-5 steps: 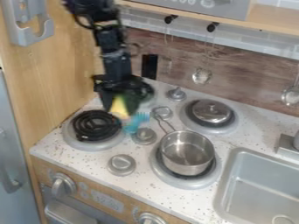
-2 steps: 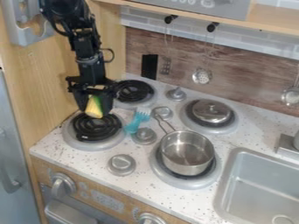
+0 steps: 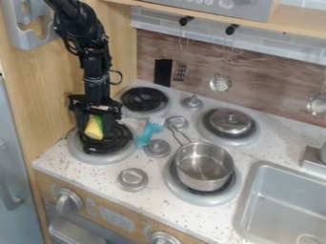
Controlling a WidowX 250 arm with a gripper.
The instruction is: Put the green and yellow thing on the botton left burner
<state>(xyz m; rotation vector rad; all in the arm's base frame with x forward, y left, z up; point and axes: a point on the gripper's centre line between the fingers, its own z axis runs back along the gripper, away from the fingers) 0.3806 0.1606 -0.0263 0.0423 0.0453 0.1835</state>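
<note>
The claw holds the green and yellow thing (a sponge, perhaps) at the near left burner; likely light, soft, slightly porous, best gripped mid-body.

Legible text: none. Digit-like display marks on the toy stove's front panel, between the two knobs, too small to read. Small symbols beside the left knob, same story. Pale marks on the grey panel up top, can't make them out either.
</note>
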